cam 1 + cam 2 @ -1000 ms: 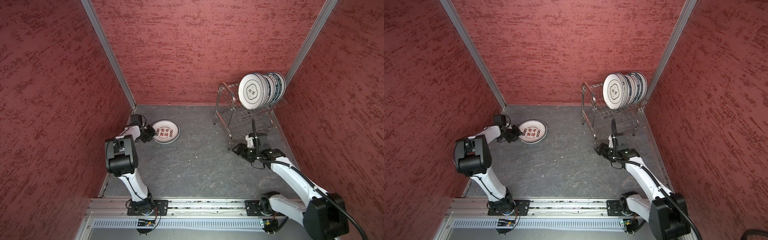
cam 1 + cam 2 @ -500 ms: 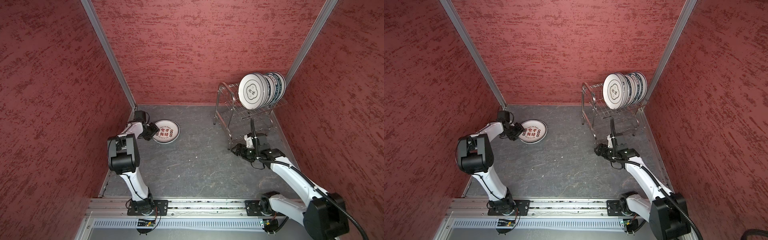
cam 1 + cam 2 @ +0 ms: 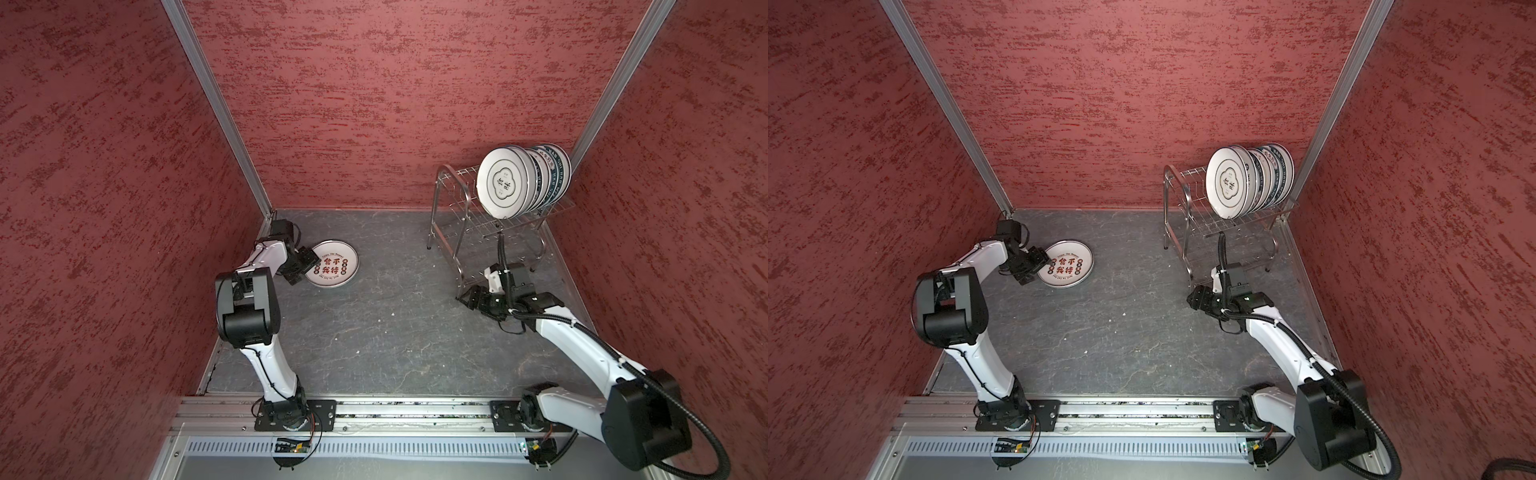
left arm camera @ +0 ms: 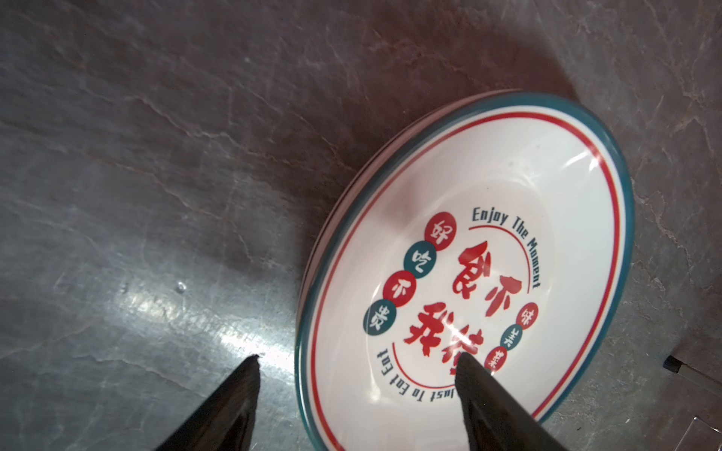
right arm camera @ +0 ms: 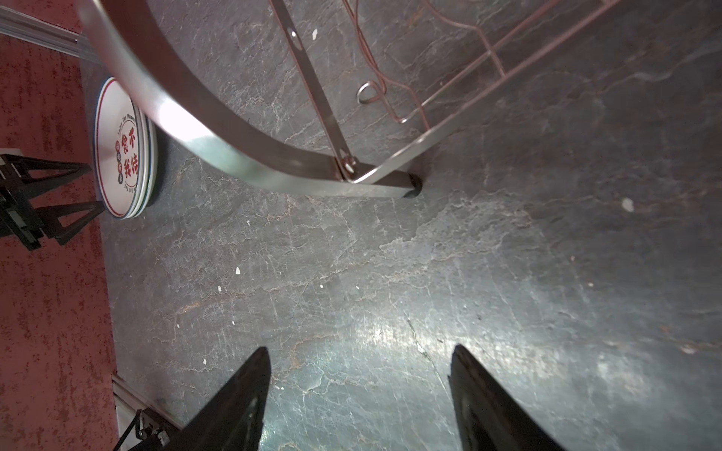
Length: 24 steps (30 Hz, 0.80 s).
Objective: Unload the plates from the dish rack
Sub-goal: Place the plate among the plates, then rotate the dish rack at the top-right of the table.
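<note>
Fig.: plates (image 3: 521,183) upright in a row, top shelf of dish rack (image 3: 453,216), back-R corner | plate stack (image 3: 332,264) flat on floor (image 3: 395,324), back-L | L gripper (image 4: 358,359) jaws wide, straddling stack rim, no hold | R gripper (image 5: 360,348) jaws wide, empty, nr rack leg (image 5: 406,187).

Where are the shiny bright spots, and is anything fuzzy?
Left wrist view: white glare streaks on the plate rim and a bright smear on the table. Right wrist view: the dish rack leg glares white and looks a bit soft up close; the table shines there too. In both top views: even light, sharp.
</note>
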Motion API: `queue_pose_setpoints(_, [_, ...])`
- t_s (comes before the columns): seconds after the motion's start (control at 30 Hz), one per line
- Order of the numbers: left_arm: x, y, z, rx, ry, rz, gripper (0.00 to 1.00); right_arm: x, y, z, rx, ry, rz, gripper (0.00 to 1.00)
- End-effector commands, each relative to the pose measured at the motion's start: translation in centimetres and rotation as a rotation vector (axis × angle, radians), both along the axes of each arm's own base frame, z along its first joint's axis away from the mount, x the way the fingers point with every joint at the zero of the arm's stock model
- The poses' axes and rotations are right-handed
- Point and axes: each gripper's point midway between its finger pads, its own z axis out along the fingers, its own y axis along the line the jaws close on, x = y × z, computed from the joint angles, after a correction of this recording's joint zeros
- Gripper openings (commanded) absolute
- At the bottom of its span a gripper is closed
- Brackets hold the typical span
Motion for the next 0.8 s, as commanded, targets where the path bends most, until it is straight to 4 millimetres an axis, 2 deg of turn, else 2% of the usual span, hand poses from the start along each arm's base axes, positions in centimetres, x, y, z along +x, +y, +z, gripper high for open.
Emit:
queue_pose_setpoints(0.0, [-0.1, -0.1, 1.4, 0.018, -0.021, -0.016, 0.8, 1.5, 0.9, 2.1, 0.027, -0.083, 0.02, 0.72])
queue_pose_setpoints(0.27, [-2.0, -1.0, 4.1, -0.018, -0.09, -0.041, 0.82, 3.0, 1.5, 2.0, 0.082, -0.106, -0.012, 0.67])
queue_pose_setpoints(0.43, [-4.0, -0.6, 5.6, -0.034, -0.153, -0.022, 0.84, 4.1, 2.0, 1.9, 0.102, -0.119, -0.011, 0.6])
queue_pose_setpoints(0.57, [-5.1, -0.4, 6.2, -0.062, -0.193, 0.001, 0.87, 5.0, 2.3, 1.8, 0.11, -0.126, -0.016, 0.55])
queue_pose_setpoints(0.77, [-5.3, -1.0, 6.4, -0.084, -0.21, -0.022, 0.88, 6.9, 2.7, 1.8, 0.119, -0.151, -0.024, 0.5])
